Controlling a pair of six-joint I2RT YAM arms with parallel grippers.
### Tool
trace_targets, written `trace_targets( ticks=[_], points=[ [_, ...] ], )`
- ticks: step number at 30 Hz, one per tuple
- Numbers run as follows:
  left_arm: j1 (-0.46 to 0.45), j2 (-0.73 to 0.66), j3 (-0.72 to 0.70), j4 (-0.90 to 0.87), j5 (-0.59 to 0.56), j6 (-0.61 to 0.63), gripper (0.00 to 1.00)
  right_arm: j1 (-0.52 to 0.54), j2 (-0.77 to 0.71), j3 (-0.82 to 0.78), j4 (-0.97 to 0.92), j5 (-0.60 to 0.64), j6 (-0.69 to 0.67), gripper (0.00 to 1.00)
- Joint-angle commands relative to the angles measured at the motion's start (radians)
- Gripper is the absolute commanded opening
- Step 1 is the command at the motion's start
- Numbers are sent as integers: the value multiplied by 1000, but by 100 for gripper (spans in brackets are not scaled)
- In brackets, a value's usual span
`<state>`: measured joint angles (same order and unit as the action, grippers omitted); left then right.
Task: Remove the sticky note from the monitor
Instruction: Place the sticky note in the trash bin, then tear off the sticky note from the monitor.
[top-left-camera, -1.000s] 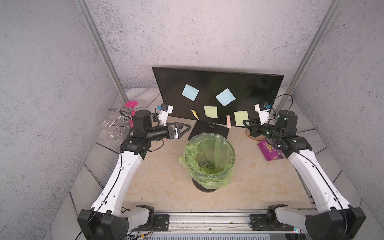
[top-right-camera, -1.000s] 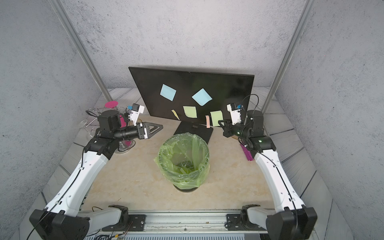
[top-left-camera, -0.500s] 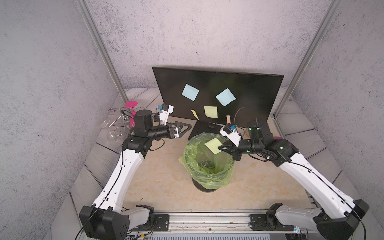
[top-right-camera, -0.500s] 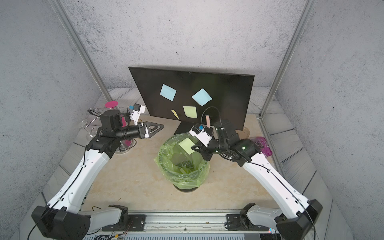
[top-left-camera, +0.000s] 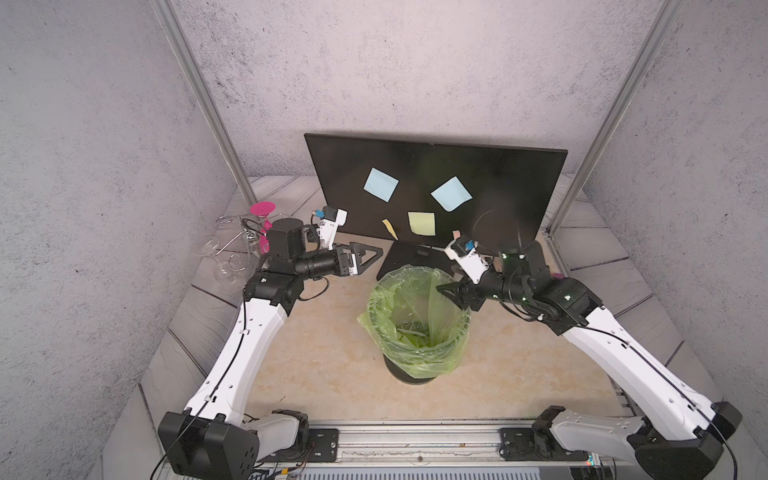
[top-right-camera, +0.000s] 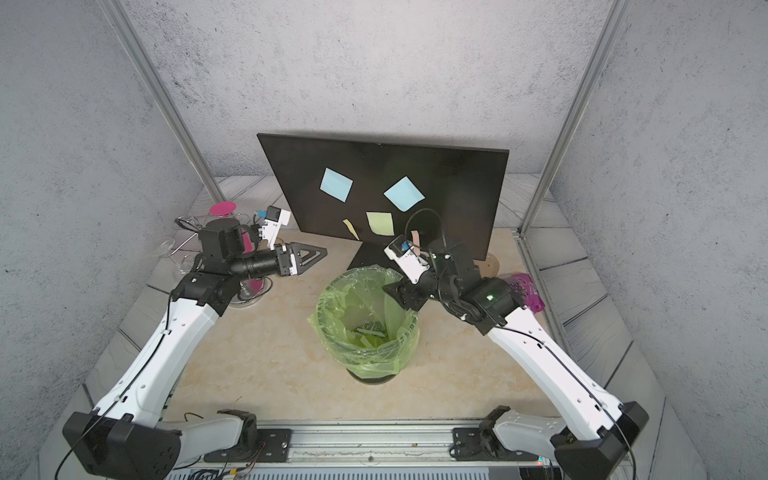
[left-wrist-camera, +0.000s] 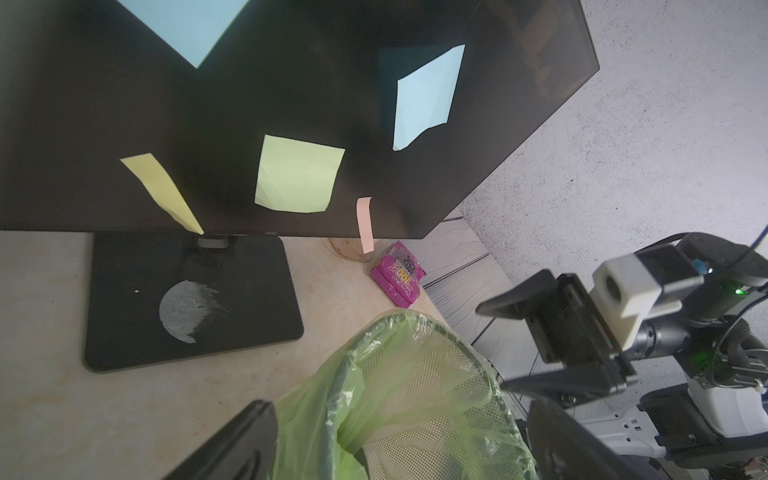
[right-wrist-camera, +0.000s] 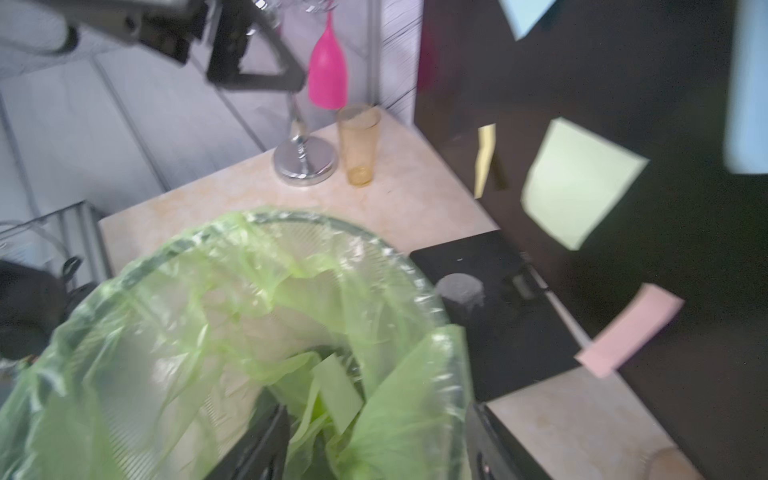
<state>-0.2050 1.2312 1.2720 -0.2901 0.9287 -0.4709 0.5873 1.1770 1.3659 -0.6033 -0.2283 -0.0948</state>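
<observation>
Since a second ago the right gripper (top-left-camera: 455, 296) has left the lower right of the monitor (top-left-camera: 498, 183), where it was closed on a pale green sticky note, and now hangs over the far-right rim of the waste bin (top-left-camera: 376, 291).

Right jaws: parted wide, nothing between them. In the left wrist view the right gripper (left-wrist-camera: 498, 345) shows both fingers well apart with clear space between.

Released sticky note (right-wrist-camera: 336, 390): lies inside the bin on the green liner (right-wrist-camera: 174, 291), below the right jaws and well apart from both fingers. In the right wrist view it sits between the two finger outlines, lower down in the bin. In the top views a pale slip in the bin bottom is too small to identify.

Left gripper (top-left-camera: 370, 257): jaws fully spread, empty. It hovers above the table before the monitor's lower-left corner, well apart from the bin.

Remaining on the monitor screen:
- two blue notes, upper area (top-left-camera: 381, 184) (top-left-camera: 451, 193)
- one pale green note (top-left-camera: 422, 222), lower centre
- one yellow strip (top-left-camera: 390, 229), hanging past the lower edge
- one pink strip (left-wrist-camera: 364, 224), also hanging past the lower edge

Monitor base (left-wrist-camera: 187, 299): just behind the bin. A purple packet (left-wrist-camera: 399, 274) lies on the table to the right of it.
</observation>
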Motion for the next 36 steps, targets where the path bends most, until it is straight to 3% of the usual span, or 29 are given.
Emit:
trace_targets(
  ticks=[1,3,7,13,26,36],
  points=[
    [4,-7,24,-1,4,21,100,-137,-20,-31,114,-20,212,73],
    [5,-11,24,-7,5,26,100,-227,-17,-67,172,-66,311,75],
    [7,-15,23,-9,7,24,100,-281,54,-77,201,-69,381,76],
    [8,-25,18,-16,9,26,100,-286,160,-129,361,-88,467,76],
    [13,-30,9,-34,13,38,100,-286,313,-133,464,-69,519,70],
    [15,-31,13,-45,18,48,100,-285,376,-133,542,-77,523,59]
  ],
)
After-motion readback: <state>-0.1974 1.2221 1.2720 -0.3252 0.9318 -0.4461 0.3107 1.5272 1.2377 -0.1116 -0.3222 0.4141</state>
